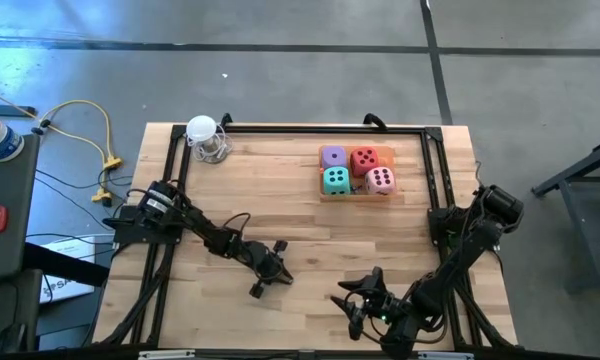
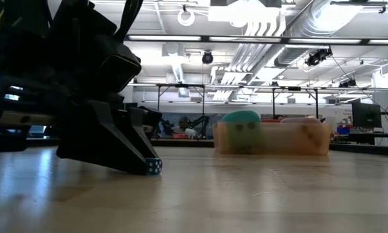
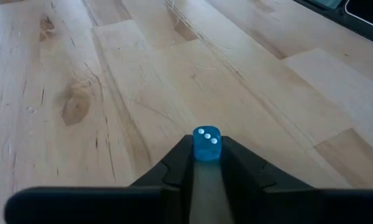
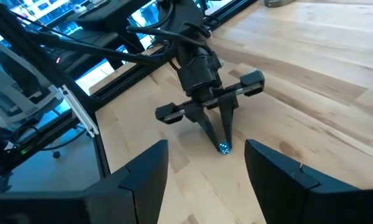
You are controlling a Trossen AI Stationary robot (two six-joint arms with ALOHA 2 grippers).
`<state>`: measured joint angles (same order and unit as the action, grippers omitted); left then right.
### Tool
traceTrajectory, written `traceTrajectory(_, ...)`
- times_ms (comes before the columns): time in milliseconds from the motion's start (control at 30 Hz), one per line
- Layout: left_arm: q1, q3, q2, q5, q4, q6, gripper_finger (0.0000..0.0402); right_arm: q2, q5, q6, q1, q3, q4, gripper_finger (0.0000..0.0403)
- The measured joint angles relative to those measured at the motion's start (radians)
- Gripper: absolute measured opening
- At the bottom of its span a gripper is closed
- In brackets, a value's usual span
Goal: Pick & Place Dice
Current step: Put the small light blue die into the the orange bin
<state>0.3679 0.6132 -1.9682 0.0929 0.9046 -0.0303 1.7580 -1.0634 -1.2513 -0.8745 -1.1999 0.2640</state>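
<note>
A: Item one, left gripper [image 1: 270,272], lower centre-left of the high view. State?

B: Fingers pinched onto a small blue die [image 3: 206,144] with white pips, tips down at the desk [image 1: 280,200]. The low view shows that die [image 2: 153,166] touching or just above the wood; which, I cannot tell.

A: Item two, right gripper [image 1: 358,305]?

B: Lower centre-right of the high view, fingers spread, holding nothing, waiting.

A: Item three, the large dice?

B: All four sit in a shallow tray [image 1: 322,193] at upper centre-right: purple die [image 1: 332,156], red die [image 1: 364,159], teal die [image 1: 335,180], pink die [image 1: 380,180]. Well apart from both grippers.

A: Step in hand?

B: Judged: a grasp or a release of the small die on open desk. Which one cannot be settled from here.

A: Next move?

B: If lifting, a firm, centred pinch, then a straight rise; the piece is tiny and could slip out. If placing, a clean release.
</note>
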Motion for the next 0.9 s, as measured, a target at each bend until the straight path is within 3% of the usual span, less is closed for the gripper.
traceTrajectory(300, 0.008, -0.004, 0.018, -0.037, 0.036, -0.012, 0.0048, 0.027, 0.012, 0.007, 0.005, -0.002, -0.065, 0.0204)
traceTrajectory(533, 0.099, -0.003, 0.123, -0.338, 0.083, -0.319, 0.0046, 0.084, 0.105, 0.017, 0.042, -0.001, -0.153, 0.0204)
traceTrajectory(900, 0.279, 0.014, 0.174, -0.764, 0.203, -0.778, 0.0045, 0.111, 0.119, 0.027, 0.120, -0.001, -0.308, 0.0204)
